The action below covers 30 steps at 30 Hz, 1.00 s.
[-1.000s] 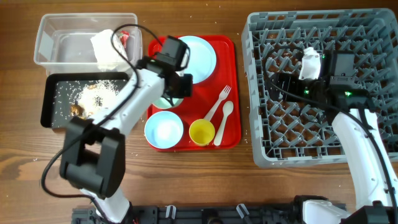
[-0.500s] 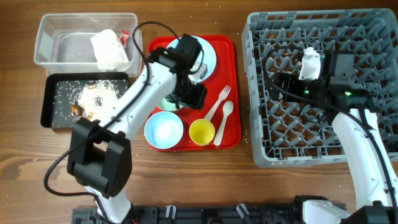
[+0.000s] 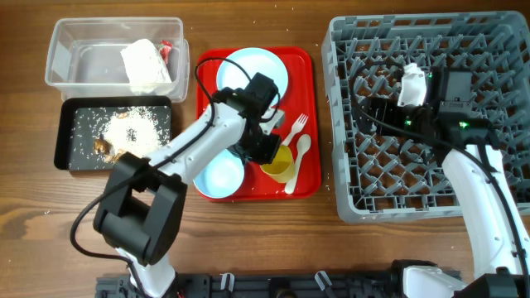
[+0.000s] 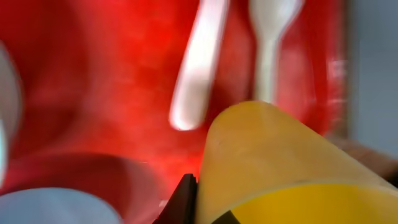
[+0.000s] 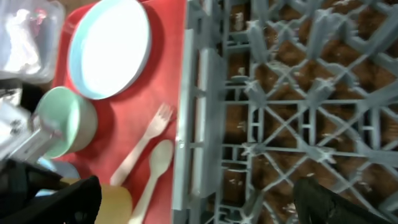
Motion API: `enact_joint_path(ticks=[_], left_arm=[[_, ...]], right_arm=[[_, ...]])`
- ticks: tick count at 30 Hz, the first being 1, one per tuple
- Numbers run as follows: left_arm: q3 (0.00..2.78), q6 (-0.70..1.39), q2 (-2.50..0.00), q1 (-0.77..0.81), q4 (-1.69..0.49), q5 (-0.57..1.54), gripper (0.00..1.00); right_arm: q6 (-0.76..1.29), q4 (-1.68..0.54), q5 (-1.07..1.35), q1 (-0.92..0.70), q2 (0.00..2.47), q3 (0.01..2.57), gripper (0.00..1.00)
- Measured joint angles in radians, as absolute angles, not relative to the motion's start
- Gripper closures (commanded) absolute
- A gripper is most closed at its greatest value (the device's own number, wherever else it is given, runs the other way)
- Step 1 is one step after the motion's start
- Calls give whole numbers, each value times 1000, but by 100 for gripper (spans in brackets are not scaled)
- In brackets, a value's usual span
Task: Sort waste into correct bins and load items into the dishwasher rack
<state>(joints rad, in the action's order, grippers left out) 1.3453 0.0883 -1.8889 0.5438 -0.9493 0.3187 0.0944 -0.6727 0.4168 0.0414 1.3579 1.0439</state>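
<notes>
Our left pincer [image 3: 271, 152] grips the tilted yellow cup [image 3: 282, 167], with fork [image 3: 295, 132] and spoon [image 3: 301, 156] just beside it. Our right pincer [image 5: 196, 190] hangs open over the dishwasher rack [image 3: 348, 205].

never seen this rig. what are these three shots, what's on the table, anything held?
Two robot arms at a table. One picture is from above; the other two come from cameras on the wrists. The left claw looks closed on the tilted yellow cup, which shows at the lower right of its wrist view. The right claw hangs open, empty, over the grey dishwasher rack. The red tray holds a plate, blue bowl, fork and spoon. The clear tub has a napkin; the black tray has rice.
</notes>
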Motion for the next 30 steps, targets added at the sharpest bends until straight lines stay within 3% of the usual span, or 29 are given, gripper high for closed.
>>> enact_joint_path(ticks=[8,11,17,24,25,26,27,30], left_arm=[[1404,152,-1866,254,-649,1216,96],[1405,178,-1864,233,-613,1407,96],[1406,200,-1864,234,-611,1517,96],[1406,205,-1864,233,-613,1535,96],[1406,204,-1864,233,-612,1534,93],[1406,204,-1864,233,-612,1533,70],[1406,208,-1864,233,-612,1532,60],[1406,220,-1864,233,-609,1532,46]], right_arm=[[183,-360,905,19,1358,1043,0],[204,-218,1018,-51,1359,1042,0],[213,-95,1129,-191,1359,1042,13],[220,-91,1126,-237,1423,1042,41],[227,-90,1125,-237,1425,1042,47],[238,-89,1125,-236,1426,1042,51],[238,-88,1127,-239,1427,1043,53],[262,-57,1145,-234,1430,1042,53]])
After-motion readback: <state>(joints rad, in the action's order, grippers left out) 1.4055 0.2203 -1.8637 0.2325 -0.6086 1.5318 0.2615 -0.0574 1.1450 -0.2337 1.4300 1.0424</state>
